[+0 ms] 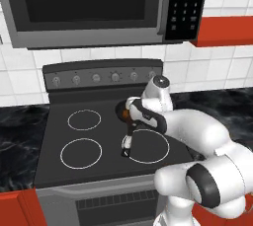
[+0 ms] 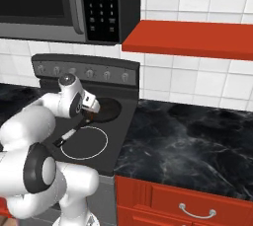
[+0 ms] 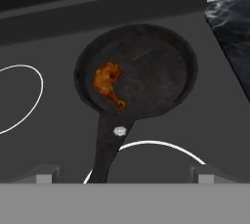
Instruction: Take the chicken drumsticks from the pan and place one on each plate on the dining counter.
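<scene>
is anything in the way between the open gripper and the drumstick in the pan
Nothing visible is. In the hand view the gripper hangs open above the stove, looking straight at the drumstick, which lies uncovered in the left part of the pan. Only the pan's handle runs beneath the path.

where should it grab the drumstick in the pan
Grip the drumstick across its broad meaty upper part, coming straight down from above. It lies flat on the left half of the pan floor, narrow end toward the handle. The low rim blocks a side approach. The end effector, open, hangs above the handle.
</scene>
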